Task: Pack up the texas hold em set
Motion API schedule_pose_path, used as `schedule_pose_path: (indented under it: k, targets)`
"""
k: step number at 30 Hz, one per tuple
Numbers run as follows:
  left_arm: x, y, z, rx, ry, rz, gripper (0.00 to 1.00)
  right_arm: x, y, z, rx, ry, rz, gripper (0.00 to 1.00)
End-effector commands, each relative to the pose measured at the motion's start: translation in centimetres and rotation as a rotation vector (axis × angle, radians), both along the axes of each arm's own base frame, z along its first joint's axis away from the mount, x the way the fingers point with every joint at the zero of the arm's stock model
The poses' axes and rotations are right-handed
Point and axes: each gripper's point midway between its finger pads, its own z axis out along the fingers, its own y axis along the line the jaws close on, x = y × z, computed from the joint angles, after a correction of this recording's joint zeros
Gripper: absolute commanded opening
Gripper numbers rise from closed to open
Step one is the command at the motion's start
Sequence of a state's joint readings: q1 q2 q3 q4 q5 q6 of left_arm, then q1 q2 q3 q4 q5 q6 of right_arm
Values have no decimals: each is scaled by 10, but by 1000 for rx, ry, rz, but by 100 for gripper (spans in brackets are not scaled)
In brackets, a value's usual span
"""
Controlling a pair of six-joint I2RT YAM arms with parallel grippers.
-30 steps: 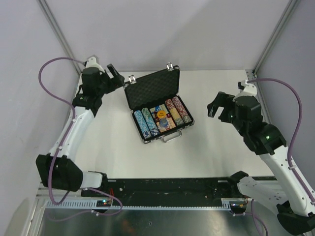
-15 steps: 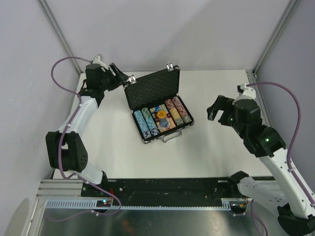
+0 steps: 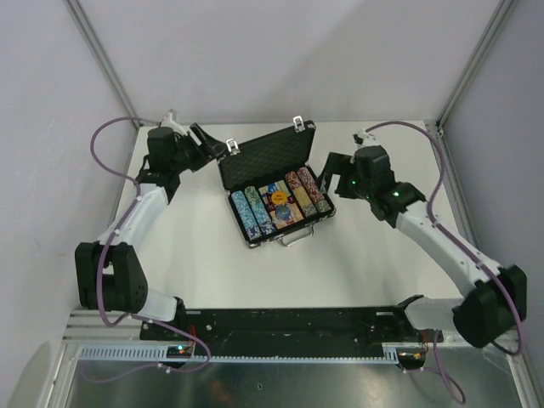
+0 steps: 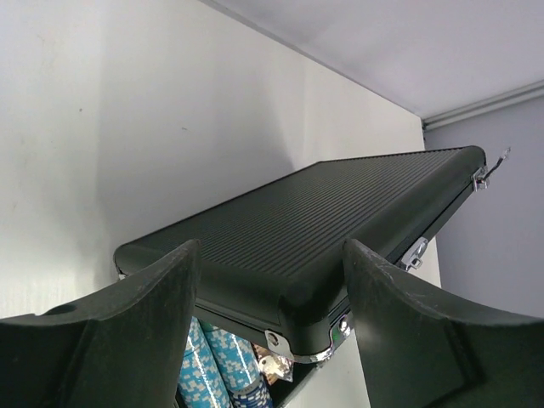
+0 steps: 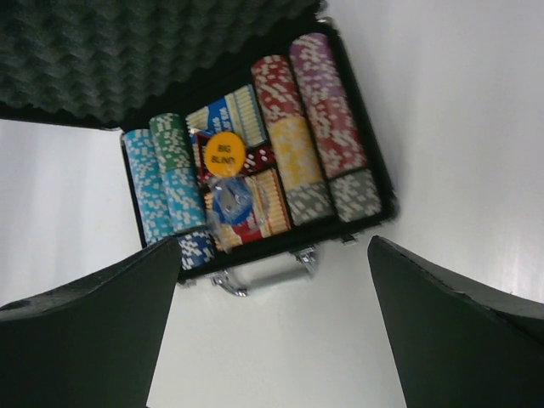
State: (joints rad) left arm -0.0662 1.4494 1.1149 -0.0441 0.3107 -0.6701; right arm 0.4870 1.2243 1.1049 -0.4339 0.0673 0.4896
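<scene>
- Shows the briefcase (image 3: 263, 161) lying open near the middle of the white table (image 3: 187, 246), with the handle (image 5: 268, 274) turned toward the arm bases.
- Has the lid (image 4: 323, 212) tilted up from the far edge, foam lining facing the contents (ribbed black outside toward the left wrist camera).
- Holds rows of poker chips (image 5: 166, 191) inside the lower half: blue and green at one end, red, yellow, purple and grey at the other.
- Keeps, between those rows, the card decks (image 5: 234, 115), a yellow button marked BIG BLIND (image 5: 225, 153) and a blue round button (image 5: 231, 202) lying on top of the decks.
- Puts the left gripper (image 3: 219, 146) at the lid's far-left corner, fingers (image 4: 127, 340) parted with the lid's short end showing between them.
- Cannot tell whether those pads press on the lid or merely flank it.
- Puts the right gripper (image 3: 330, 172) just beside the right end of the case, spread as wide as it goes and holding nothing (whole chip tray in plain sight between its fingers (image 5: 85, 340)).
</scene>
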Motion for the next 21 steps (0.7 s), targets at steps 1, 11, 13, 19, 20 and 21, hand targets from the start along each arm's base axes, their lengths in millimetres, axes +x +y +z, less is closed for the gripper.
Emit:
schedule_pose_path:
  k: [1, 11, 13, 19, 20, 21]
  targets:
    - [-15, -1, -2, -4, 6, -13, 72, 31, 48, 6, 121, -81, 103, 99]
    - [-16, 0, -16, 11, 31, -12, 72, 75, 66, -25, 25, -101, 65, 98]
    - [-16, 0, -19, 13, 37, -16, 72, 77, 59, -25, 8, -103, 43, 98]
    - [-22, -1, -27, 10, 52, -23, 72, 56, 0, -5, -166, -120, -187, 95]
    - [-23, -1, -29, 9, 56, -25, 72, 44, -14, 4, -201, -126, -233, 95]
    - [-25, -1, -31, 10, 60, -25, 72, 37, -26, 10, -232, -135, -273, 95]
